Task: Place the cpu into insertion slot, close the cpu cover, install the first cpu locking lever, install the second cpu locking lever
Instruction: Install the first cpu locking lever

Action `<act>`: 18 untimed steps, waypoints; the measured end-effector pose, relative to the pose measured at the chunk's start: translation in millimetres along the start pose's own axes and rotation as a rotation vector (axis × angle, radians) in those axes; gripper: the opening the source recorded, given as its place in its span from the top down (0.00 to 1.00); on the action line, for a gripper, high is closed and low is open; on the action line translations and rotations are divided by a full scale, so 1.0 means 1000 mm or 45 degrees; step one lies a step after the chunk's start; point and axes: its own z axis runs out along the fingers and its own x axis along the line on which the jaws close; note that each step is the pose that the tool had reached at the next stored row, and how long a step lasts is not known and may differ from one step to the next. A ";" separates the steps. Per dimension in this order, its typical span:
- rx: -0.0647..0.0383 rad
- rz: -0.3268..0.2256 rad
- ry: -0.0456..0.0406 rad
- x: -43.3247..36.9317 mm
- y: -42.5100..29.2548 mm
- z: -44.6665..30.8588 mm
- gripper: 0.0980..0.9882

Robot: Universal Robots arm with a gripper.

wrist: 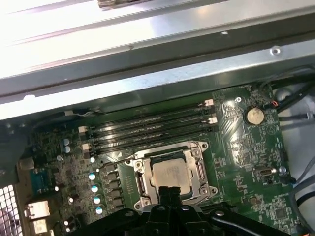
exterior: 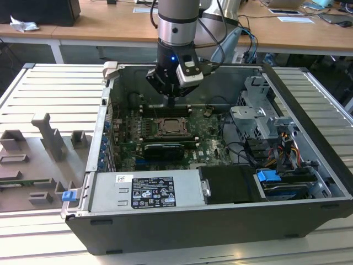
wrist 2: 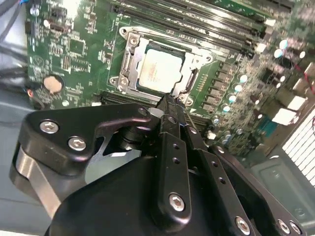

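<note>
Jaws closed (empty) near the cpu (wrist 2: 160, 69) — exterior view shows the open case (exterior: 220, 226).

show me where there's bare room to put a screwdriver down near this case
Bare ribbed table at the exterior view's right of the case, and beyond the grey fixtures at that view's left. Crowded: around the cpu and gripper, and the cabled drive cage.
</note>
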 end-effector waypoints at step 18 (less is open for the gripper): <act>-0.061 -0.238 0.011 0.0139 -0.0028 0.0020 0.99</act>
